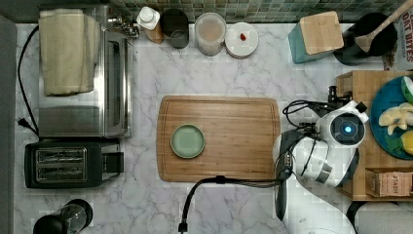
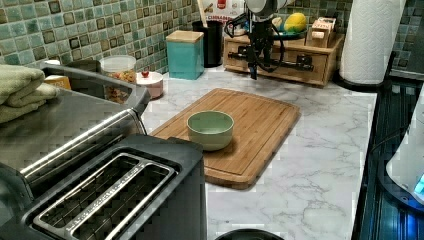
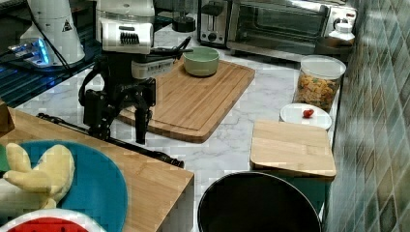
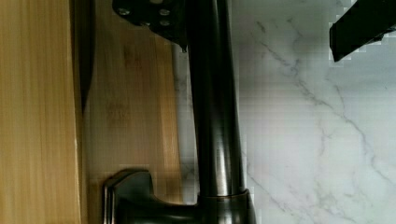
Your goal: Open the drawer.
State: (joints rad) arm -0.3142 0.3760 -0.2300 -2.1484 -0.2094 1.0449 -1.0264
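Observation:
The drawer (image 2: 292,64) sits in a light wooden stand at the back of the marble counter, and its front looks flush with the stand. A long black bar handle (image 3: 145,151) runs along its front and shows close up in the wrist view as a dark bar (image 4: 215,116) in front of the bamboo front (image 4: 135,107). My gripper (image 3: 121,135) points down over the handle and is open. One finger (image 4: 154,18) is on the drawer side of the bar, the other (image 4: 359,28) on the counter side. Neither finger touches the bar. In the left view the gripper (image 2: 253,72) hangs at the handle's left part.
A large cutting board (image 1: 219,139) with a green bowl (image 1: 187,141) lies just beside the gripper. On top of the stand are a blue plate (image 1: 384,105) of fruit and a tea box (image 1: 389,183). A teal canister (image 1: 316,36) and a paper towel roll (image 2: 372,40) flank the stand.

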